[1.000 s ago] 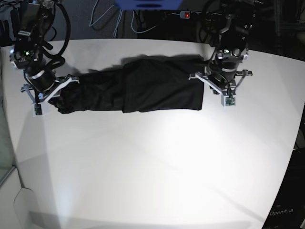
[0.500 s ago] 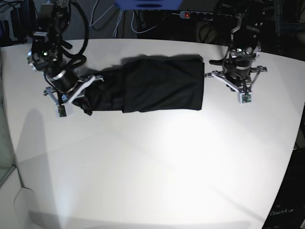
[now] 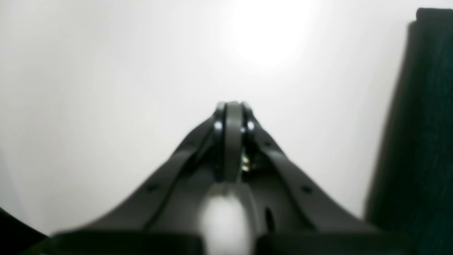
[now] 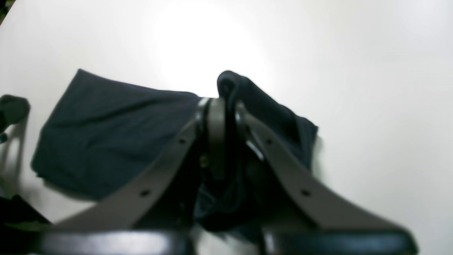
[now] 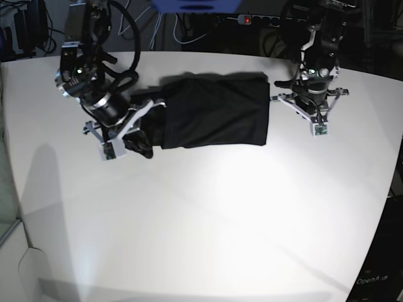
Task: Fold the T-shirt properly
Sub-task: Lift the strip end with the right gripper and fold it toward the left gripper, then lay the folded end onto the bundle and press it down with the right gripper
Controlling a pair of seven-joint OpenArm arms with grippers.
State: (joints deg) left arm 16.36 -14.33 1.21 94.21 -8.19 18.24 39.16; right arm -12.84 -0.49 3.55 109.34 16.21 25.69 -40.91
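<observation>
The black T-shirt [image 5: 214,112] lies across the back of the white table [image 5: 208,214] as a folded band. Its left end is lifted and bunched, and my right gripper [image 5: 143,117] is shut on it. In the right wrist view the pinched fabric [image 4: 231,83] pokes out past the gripper [image 4: 221,101], and the flat folded part [image 4: 113,138] lies beyond. My left gripper [image 5: 310,108] hovers to the right of the shirt's right edge. It is shut on nothing [image 3: 232,106]. The shirt's edge [image 3: 417,124] shows at the right of that view.
Cables and dark equipment [image 5: 189,19] lie behind the table's back edge. The rounded table edge [image 5: 387,189] runs down the right side. A shadow of the arm [image 5: 44,170] falls on the left part of the tabletop.
My right gripper has carried the shirt's left end rightward toward the folded body, shortening the band. My left gripper has moved right, away from the shirt's right edge.
</observation>
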